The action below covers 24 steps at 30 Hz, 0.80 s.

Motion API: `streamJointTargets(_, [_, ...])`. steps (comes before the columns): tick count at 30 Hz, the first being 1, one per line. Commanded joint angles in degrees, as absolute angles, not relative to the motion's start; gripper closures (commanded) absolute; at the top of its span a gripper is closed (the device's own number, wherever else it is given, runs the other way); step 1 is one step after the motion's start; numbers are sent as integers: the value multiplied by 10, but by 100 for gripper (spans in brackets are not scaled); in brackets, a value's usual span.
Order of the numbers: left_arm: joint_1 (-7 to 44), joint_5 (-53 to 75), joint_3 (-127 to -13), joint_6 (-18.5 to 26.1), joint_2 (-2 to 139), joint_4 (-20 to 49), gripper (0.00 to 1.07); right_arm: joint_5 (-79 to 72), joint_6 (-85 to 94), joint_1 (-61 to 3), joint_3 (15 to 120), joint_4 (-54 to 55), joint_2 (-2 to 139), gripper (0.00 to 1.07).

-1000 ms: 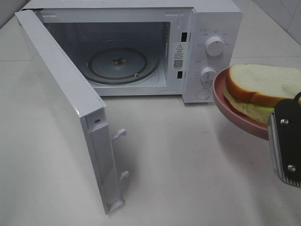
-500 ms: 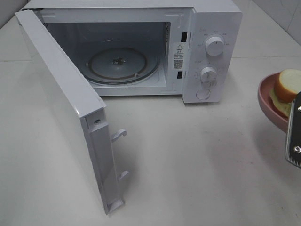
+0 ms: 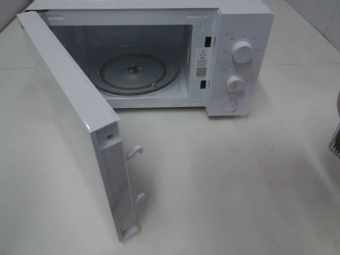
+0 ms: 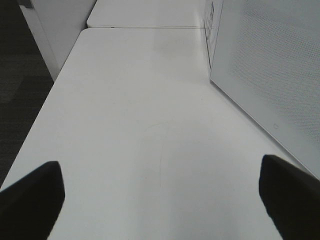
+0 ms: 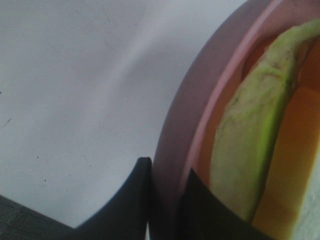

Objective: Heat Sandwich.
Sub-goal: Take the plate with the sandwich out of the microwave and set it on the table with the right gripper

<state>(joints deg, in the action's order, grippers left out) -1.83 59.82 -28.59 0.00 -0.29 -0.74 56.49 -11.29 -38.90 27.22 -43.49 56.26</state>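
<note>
Pink round plate [image 5: 175, 150], rim pinched between right gripper [image 5: 165, 200] fingers, sandwich [image 5: 250, 150] aboard, now withdrawn rightward from the open white microwave [image 3: 159, 58]; loading undone; left gripper [image 4: 160, 195] wide, empty.

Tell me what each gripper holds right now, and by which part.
The right gripper pinches the pink plate by its rim, with the sandwich on it. The left gripper is open, holding nothing.

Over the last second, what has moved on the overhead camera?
The right gripper, shut on the rim of the pink plate carrying the sandwich, moved right and out of the overhead view; only a sliver shows at its right edge. The microwave, its open door, the turntable and the open left gripper stayed put.
</note>
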Motion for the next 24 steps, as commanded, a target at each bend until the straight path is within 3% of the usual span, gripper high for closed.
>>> streamJointTargets(1, [-19, 593, -284, 0, -17, -8, 7, 574, -146, -388, 278, -464, 580, 106])
streamJointTargets(18, [-19, 593, -284, 0, -17, -8, 7, 612, -407, -388, 383, -478, 775, 105])
streamJointTargets(24, [-19, 593, -284, 0, -17, -8, 7, 630, -426, -386, 414, -476, 819, 104])
